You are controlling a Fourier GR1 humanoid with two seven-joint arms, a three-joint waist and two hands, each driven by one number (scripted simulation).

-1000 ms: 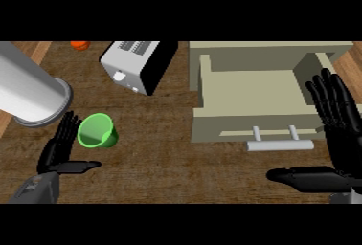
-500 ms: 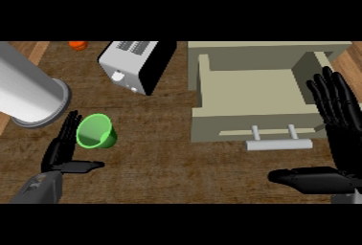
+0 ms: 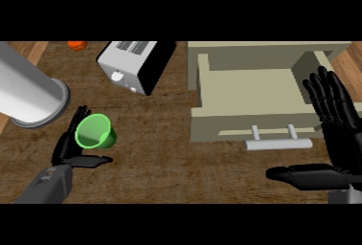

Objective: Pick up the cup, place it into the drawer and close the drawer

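1. Your left hand [image 3: 71, 143] has straight, spread fingers; the green cup [image 3: 96, 131] lies just beside them, ungrasped
2. Your right hand [image 3: 332, 119] rests open beside the open drawer [image 3: 247, 91]; all 3 steps remain

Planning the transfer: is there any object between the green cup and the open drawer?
Nothing visible stands between them. The green cup lies by the left hand; bare counter separates it from the drawer. The toaster stands farther back.
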